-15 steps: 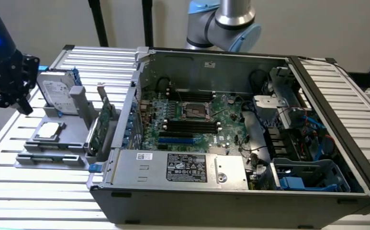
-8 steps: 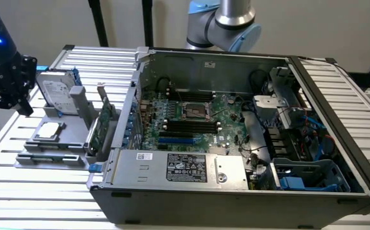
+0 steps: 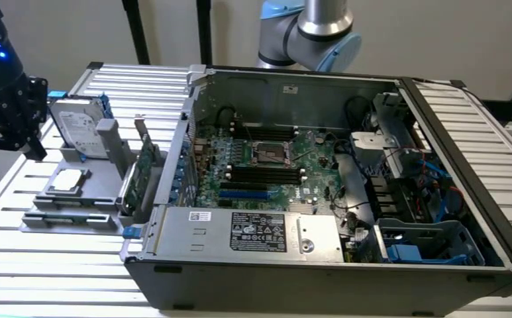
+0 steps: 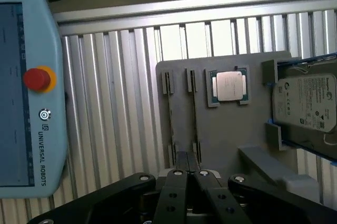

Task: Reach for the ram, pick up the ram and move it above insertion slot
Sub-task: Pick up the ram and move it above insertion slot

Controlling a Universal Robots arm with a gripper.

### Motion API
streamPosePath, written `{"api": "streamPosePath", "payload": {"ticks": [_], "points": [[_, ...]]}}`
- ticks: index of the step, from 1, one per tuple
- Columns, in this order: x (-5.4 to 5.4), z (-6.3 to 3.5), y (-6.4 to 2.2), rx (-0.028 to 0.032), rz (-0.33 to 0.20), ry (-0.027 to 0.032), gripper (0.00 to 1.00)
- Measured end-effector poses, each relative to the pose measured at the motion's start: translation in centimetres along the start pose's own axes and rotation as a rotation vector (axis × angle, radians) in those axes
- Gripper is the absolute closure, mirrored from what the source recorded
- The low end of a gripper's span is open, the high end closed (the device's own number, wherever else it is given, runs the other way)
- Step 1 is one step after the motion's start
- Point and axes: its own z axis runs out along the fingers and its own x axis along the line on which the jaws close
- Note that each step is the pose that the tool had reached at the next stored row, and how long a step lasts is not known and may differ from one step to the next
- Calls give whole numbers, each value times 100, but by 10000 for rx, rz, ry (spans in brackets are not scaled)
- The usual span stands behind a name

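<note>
fingers point(image 4: 182, 162): pressed together, over gray holder point(image 4: 226, 129) | ram: cannot pick out | risk: may come down shut, knock holder, miss ram

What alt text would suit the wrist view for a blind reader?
A shut black gripper hovers over a grey parts holder carrying a processor chip and a hard drive. A pale blue control tablet with a red button lies on the slatted metal table.
</note>
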Motion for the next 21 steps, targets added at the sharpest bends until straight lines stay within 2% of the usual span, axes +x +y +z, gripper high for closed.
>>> {"api": "streamPosePath", "payload": {"ticks": [4,5,6,7,10,11,21], "points": [[0,0,0,0,-1,-2,88],[0,1,1,1,-1,-3,76],[1,3,1,0,0,-2,76],[1,7,1,1,0,-3,70],[2,42,-2,-1,-1,-1,64],[2,60,-2,0,-1,-2,58],[17,242,-9,1,-1,-3,58]]}}
